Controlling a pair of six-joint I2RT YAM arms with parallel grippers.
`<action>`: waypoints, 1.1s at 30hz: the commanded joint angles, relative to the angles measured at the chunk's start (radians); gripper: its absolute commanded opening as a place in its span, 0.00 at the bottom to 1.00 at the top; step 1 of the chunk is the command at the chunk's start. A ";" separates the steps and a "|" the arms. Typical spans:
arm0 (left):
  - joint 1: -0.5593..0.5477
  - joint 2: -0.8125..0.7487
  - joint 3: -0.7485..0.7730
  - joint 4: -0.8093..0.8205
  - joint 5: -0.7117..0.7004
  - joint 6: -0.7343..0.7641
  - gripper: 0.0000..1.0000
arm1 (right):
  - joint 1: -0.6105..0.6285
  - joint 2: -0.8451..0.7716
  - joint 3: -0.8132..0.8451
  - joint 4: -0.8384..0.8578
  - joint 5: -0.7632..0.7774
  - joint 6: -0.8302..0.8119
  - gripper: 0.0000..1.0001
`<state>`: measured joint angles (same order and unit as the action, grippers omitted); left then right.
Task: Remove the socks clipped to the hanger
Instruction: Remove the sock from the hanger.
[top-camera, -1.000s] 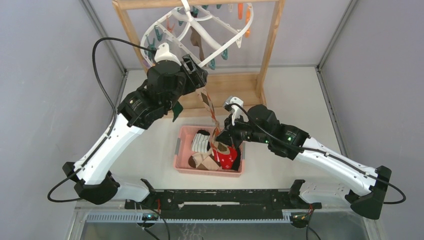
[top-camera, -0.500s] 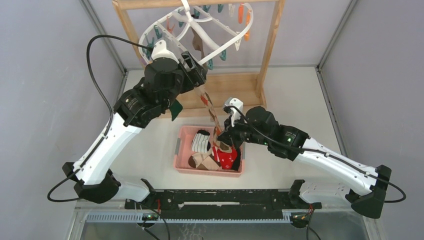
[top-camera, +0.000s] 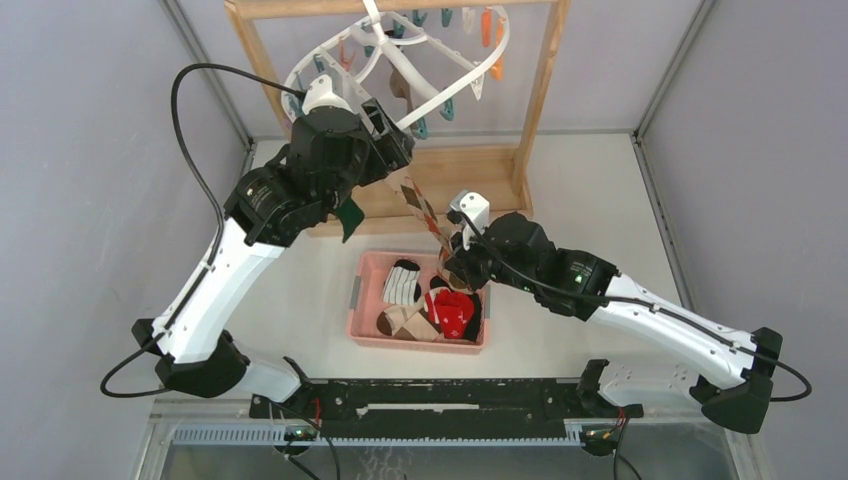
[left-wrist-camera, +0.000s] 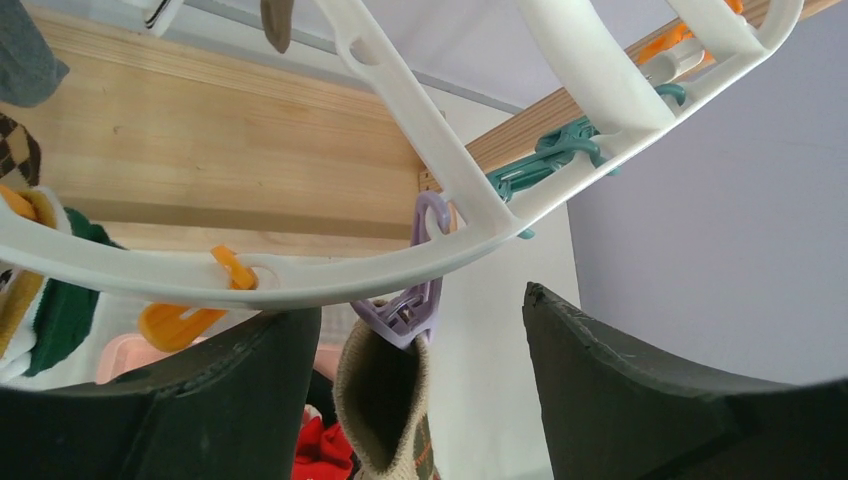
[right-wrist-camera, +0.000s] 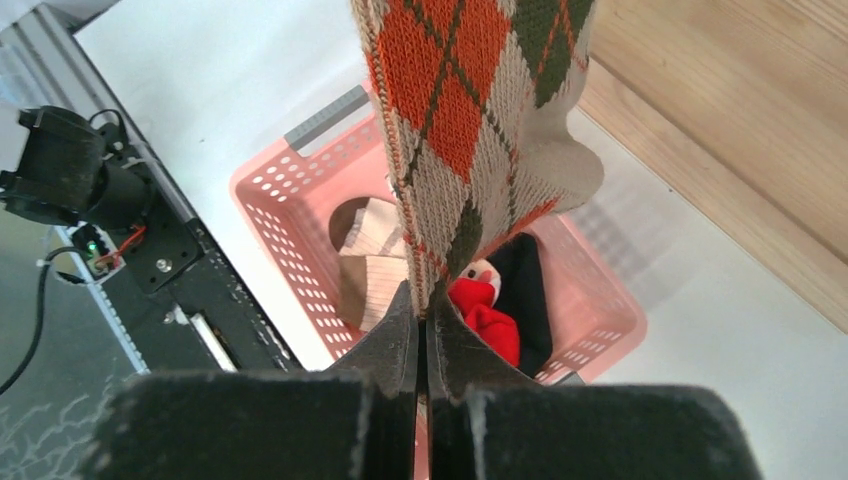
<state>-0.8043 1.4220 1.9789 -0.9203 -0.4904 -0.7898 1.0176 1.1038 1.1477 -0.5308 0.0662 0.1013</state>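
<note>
Wooden frame (top-camera: 545, 90): top centre of the overhead view, with the hanger hung from it.
Hanger (top-camera: 470, 78): white oval, tilted, top centre.
Basket (top-camera: 365, 300): pink, centre, holding loose socks (top-camera: 452, 310).
Argyle sock (top-camera: 420, 205): stretched diagonally from under the left gripper down to the basket's upper right.
Left gripper (left-wrist-camera: 420, 300): at the hanger rim, jaws spread wide either side of the purple clip, holding nothing.
Right gripper (right-wrist-camera: 422, 310): above the basket, fingers pinched tight on the argyle sock's lower end.
Purple clip (left-wrist-camera: 395, 315): on the rim, biting a beige knit cuff.
</note>
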 joint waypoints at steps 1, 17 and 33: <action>0.000 -0.033 0.049 -0.013 0.017 -0.048 0.77 | 0.014 0.006 0.040 0.014 0.085 -0.039 0.00; 0.000 -0.061 0.021 -0.073 0.029 -0.111 0.72 | 0.016 0.074 0.076 0.001 0.107 -0.063 0.00; -0.008 -0.428 -0.428 0.162 0.085 -0.063 0.72 | -0.084 0.088 0.184 0.069 -0.294 0.048 0.00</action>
<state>-0.8059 1.0309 1.6077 -0.8425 -0.4412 -0.8803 0.9741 1.1858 1.2438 -0.5327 -0.0742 0.0811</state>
